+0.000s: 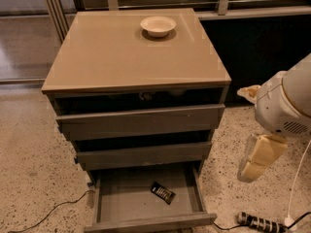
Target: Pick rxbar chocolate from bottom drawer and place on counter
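Observation:
The rxbar chocolate (pixel 163 192) is a small black wrapper bar lying at an angle on the floor of the open bottom drawer (pixel 116 205), right of its middle. The counter (pixel 121 57) is the glossy tan top of the grey cabinet. My gripper (pixel 249 171) hangs cream-coloured below the white arm (pixel 286 101) to the right of the cabinet, beside the drawers and apart from them. It is above the floor, to the right of the bar and somewhat higher.
A cream-white bowl (pixel 158 25) stands at the back of the counter. The two upper drawers (pixel 141 123) are pulled out slightly. A power strip (pixel 260 222) and cables lie on the speckled floor at the lower right; a thin cable (pixel 48 212) runs at the lower left.

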### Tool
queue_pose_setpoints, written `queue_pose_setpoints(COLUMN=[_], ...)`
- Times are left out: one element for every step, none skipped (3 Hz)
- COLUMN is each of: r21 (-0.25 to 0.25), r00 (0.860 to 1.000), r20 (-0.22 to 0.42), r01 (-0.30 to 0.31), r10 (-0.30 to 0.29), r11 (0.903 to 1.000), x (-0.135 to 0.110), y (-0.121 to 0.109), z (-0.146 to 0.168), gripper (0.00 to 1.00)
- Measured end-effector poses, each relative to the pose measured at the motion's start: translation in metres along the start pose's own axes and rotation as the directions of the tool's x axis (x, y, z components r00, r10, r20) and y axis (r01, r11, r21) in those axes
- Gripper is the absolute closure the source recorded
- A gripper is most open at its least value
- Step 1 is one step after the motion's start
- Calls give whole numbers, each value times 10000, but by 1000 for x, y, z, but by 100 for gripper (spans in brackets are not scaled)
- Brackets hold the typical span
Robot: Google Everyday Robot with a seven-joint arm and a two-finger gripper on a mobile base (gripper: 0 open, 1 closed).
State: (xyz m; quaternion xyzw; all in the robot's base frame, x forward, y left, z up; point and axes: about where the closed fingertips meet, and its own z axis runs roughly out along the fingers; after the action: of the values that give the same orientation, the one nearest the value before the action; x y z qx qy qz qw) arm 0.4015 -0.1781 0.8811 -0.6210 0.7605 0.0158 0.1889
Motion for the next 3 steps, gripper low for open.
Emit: queue_pose_setpoints(r21=[-100, -215, -417], r00=[10000, 9996, 9979], r20=[34, 203, 450], r01=[23, 209, 486], r10=[-23, -204, -467], r11=[9999, 9996, 9979], x=[1, 1, 3], y=[3, 8, 13], z=[6, 22, 40], gripper=[0, 0, 0])
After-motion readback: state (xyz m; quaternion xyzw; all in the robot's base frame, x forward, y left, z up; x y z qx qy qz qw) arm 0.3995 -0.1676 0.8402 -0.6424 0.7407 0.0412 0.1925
